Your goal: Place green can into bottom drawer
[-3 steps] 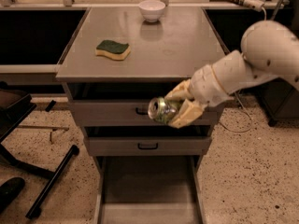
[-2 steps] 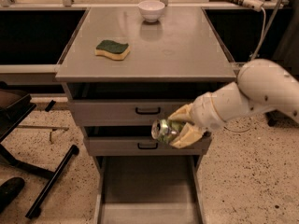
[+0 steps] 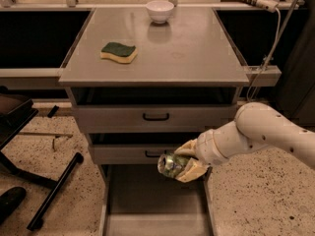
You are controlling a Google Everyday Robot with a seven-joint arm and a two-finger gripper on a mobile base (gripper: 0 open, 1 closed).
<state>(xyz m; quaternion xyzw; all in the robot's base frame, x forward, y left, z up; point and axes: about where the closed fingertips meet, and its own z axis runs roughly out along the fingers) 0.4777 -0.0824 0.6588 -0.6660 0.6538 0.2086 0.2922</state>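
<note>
A robot's end effector (image 3: 180, 166), its padded tan fingers (image 3: 193, 170) clenched around the green can (image 3: 170, 164), hangs over the open bottom drawer (image 3: 153, 200) of a grey metal cabinet. The can lies tilted in the grip, one shiny round metal end turned toward the lower left and its mottled green-and-silver side partly covered by the fingers; it sits in front of the lower right part of the middle drawer (image 3: 123, 154) and above the right rear of the bottom drawer, not touching the drawer's floor. The bottom drawer is a deep tray with a plain, smooth grey floor and straight side walls. The arm (image 3: 266, 132), a smooth, rounded white shell, reaches in from the right. Above, the top drawer (image 3: 197, 116) and the middle drawer each carry a slim black handle. On the flat, dull-sheened grey counter (image 3: 197, 53) a wavy-edged sponge (image 3: 118, 52), dark green on top and yellow below, lies toward the left, well apart from a small round white bowl (image 3: 160, 10) near the back edge. The floor (image 3: 256, 200) is pale speckled stone, and a black chair base (image 3: 54, 195) stands at the left.
</note>
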